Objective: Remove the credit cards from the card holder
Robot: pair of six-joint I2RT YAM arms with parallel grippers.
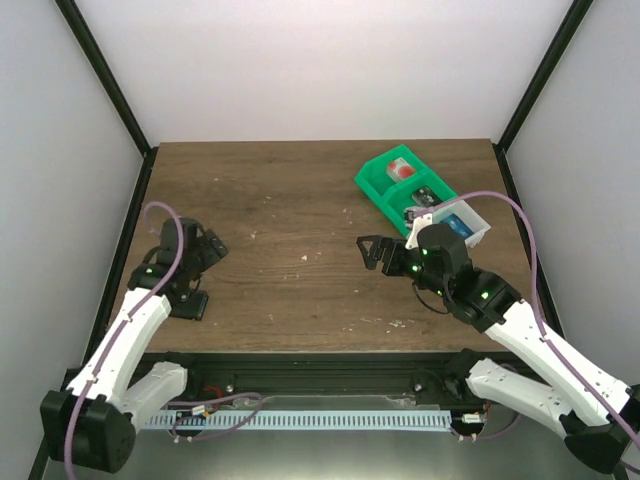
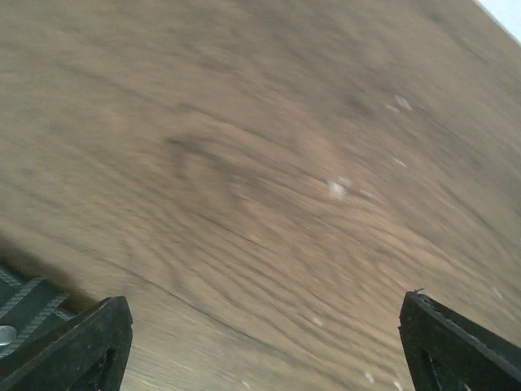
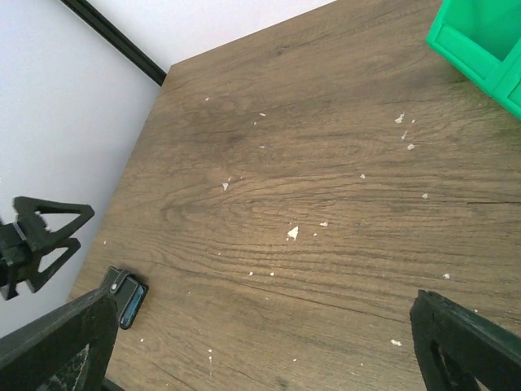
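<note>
**Q:** What sits nearest you on the worktop [image 1: 300, 190]?

**A:** Entry one: left gripper [image 2: 260, 314]. Jaws are spread wide with nothing between them, well above bare wood, and its view is blurred. I judge the spread suits an approach, since you have nothing to hold yet.

**Q:** And the card holder?

**A:** Entry two: card holder [image 3: 129, 299], as I take it. It is small, flat and black-edged with a bluish face. It seems folded shut and lies by the left edge, near your left arm. No credit cards show outside it, so I judge extraction is not begun.

**Q:** The right side?

**A:** Entry three: right gripper [image 3: 264, 301]. Jaws are likewise spread and empty, above mid-worktop and facing left, likely so its camera has the card holder in sight.

Entry four, farthest: green-and-white bin [image 1: 372, 183]. There is a blue patch in its white part, half hidden by your right arm, which I cannot identify.
</note>
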